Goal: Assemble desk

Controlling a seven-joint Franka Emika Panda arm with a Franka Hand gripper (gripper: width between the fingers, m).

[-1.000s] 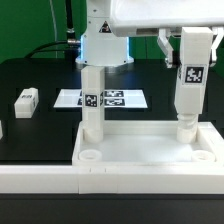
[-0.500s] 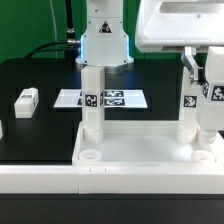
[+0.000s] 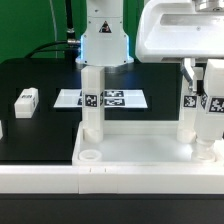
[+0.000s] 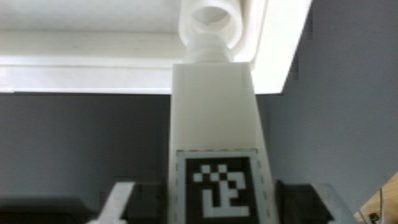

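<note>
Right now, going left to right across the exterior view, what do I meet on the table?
Small white marker-tagged block lying flat → tall white plastic leg standing upright → second upright white leg → third white leg gripped in the hand.

We see held leg (image 3: 212,110) cut by exterior view's right edge; cannot tell if its foot touches tabletop (image 3: 140,165). There held leg partly hides grip from us. Part of marker board (image 3: 118,98) covered by standing leg (image 3: 92,100). At exterior view's left edge, small white piece (image 3: 2,131) cropped, unidentifiable. Wrist view blurred: gripper (image 4: 214,208) fingers (image 4: 118,200) mere slivers at picture edge; leg's marker (image 4: 222,188) cropped.
</note>
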